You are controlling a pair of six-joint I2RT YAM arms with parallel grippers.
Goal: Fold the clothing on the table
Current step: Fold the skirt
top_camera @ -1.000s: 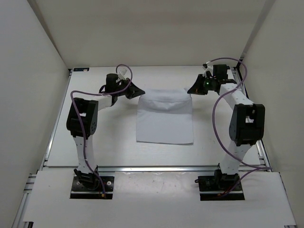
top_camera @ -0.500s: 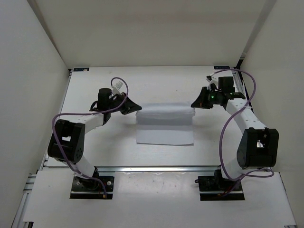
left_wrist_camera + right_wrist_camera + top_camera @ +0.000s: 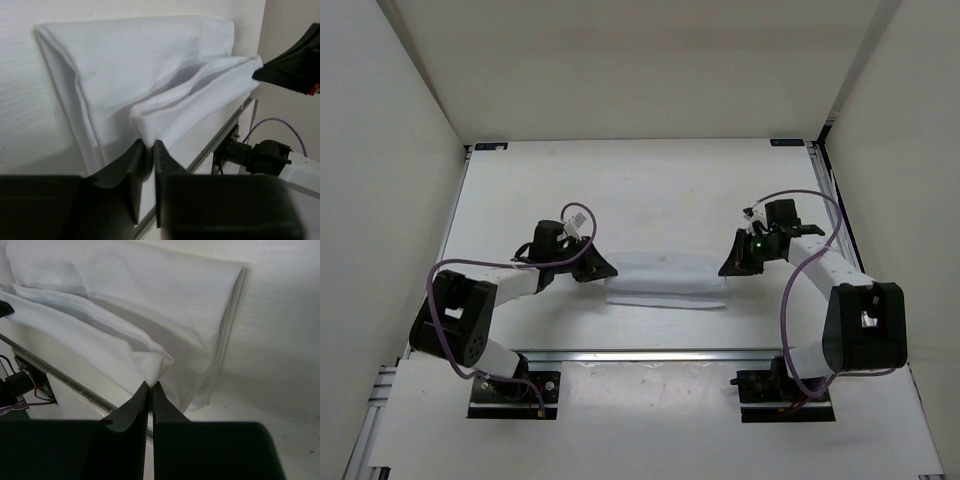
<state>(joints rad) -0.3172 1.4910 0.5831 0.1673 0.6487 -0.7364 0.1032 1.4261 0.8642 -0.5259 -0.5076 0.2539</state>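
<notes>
The thin, soft, plain white clothing lay doubled over into a narrow band across the near part of the worktop, between the two arms. Its upper layer was rumpled, with bluish-grey shadows in the creases, and the folded edges at both ends looked rounded and stacked.

The left tool sat low at the band's left end. Its black fingers stood a narrow slit apart, with a corner of the top layer running down into the slit; whether they gripped it could not be told. The right tool sat at the band's right end, its jaws almost together and pinched on a small peak of the top layer's corner, lifted slightly off the layer beneath.

The flat matte white worktop had a metal rail along its near edge, just beyond the arm bases. Plain white walls enclosed it on three sides, and purple cables looped along both arms
</notes>
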